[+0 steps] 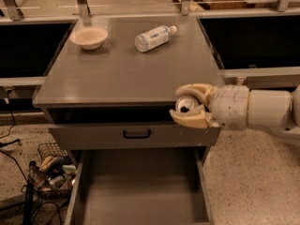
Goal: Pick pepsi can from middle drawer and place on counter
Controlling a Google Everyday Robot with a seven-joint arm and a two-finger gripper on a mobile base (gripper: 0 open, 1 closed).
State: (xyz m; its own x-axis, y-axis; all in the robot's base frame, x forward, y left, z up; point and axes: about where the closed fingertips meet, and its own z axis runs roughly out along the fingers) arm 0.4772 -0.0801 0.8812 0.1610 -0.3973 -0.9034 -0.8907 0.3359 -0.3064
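Observation:
My gripper comes in from the right and is shut on the pepsi can, whose silver top with its dark opening faces the camera. The can hangs level with the front edge of the counter, near its front right corner, above the open middle drawer. The drawer's bare grey floor holds nothing. The can's blue body is hidden by my tan fingers.
A clear plastic bottle lies on its side at the back of the counter. A shallow beige bowl stands at the back left. A shut drawer front with a black handle sits below the counter. A wire basket of clutter is on the floor left.

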